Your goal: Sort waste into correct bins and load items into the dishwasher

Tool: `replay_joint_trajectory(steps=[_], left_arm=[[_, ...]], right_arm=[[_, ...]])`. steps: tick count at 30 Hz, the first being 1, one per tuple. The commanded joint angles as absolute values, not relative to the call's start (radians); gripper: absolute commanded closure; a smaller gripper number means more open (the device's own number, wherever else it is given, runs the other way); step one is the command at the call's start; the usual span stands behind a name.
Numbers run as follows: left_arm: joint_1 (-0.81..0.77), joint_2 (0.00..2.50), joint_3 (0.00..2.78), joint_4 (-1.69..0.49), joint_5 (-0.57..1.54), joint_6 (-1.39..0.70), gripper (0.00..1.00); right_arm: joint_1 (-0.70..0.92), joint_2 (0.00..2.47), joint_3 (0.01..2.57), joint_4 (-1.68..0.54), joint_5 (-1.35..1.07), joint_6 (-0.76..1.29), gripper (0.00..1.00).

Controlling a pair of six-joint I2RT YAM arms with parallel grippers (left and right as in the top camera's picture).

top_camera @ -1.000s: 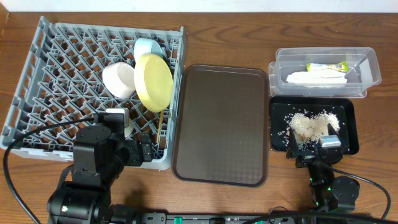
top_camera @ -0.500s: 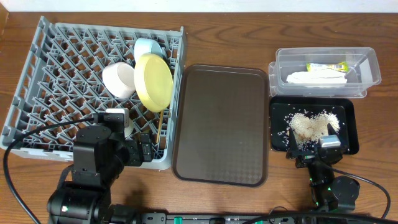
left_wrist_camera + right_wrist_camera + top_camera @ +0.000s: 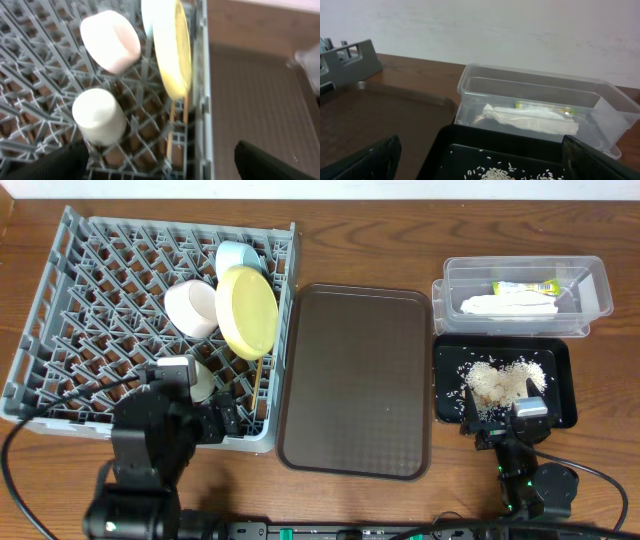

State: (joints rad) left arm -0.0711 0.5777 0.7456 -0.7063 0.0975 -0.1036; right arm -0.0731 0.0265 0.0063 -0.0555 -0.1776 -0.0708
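The grey dish rack (image 3: 60, 310) holds the light blue bowl (image 3: 236, 254), the yellow plate (image 3: 247, 311) on edge, the pinkish-white bowl (image 3: 189, 308), the white cup (image 3: 201, 379) and the chopsticks (image 3: 258, 373). My left gripper (image 3: 224, 418) is open and empty at the rack's front edge, just in front of the cup (image 3: 98, 116). In the left wrist view the plate (image 3: 172, 47) and chopsticks (image 3: 171, 132) stand by the rack wall. The clear tub (image 3: 596, 280) holds the wrapper (image 3: 525, 287) and napkin (image 3: 508, 305). The black tray (image 3: 560, 360) holds rice crumbs (image 3: 500, 383). My right gripper (image 3: 505, 420) is open at the tray's front edge.
The brown serving tray (image 3: 355, 380) lies between the rack and the bins. In the right wrist view the tub (image 3: 530, 87) stands right behind the black tray (image 3: 470, 137), with the brown tray (image 3: 380, 115) to the left. Cables trail from both arms along the table's front.
My left arm has drawn back a little toward the front left. The white cup now shows a little more in the rack. The right arm has not moved.
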Motion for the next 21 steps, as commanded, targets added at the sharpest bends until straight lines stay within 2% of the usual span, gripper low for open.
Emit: replay_joint_trajectory(steps=[1, 7, 14, 21], left_arm=[[-0.041, 0.461, 0.581, -0.591, 0.086, -0.094, 0.04], [0.007, 0.162, 0.221, -0.229, 0.085, -0.094, 0.04], [0.049, 0.017, 0.009, 0.076, 0.085, -0.059, 0.04], [0.051, 0.002, 0.004, 0.015, 0.085, 0.041, 0.04]], right_arm=[[-0.064, 0.031, 0.006, -0.059, -0.192, -0.084, 0.01], [-0.064, 0.031, 0.006, -0.059, -0.192, -0.084, 0.01], [-0.064, 0.031, 0.006, -0.059, -0.192, -0.084, 0.01], [-0.064, 0.031, 0.006, -0.059, -0.192, -0.084, 0.01]])
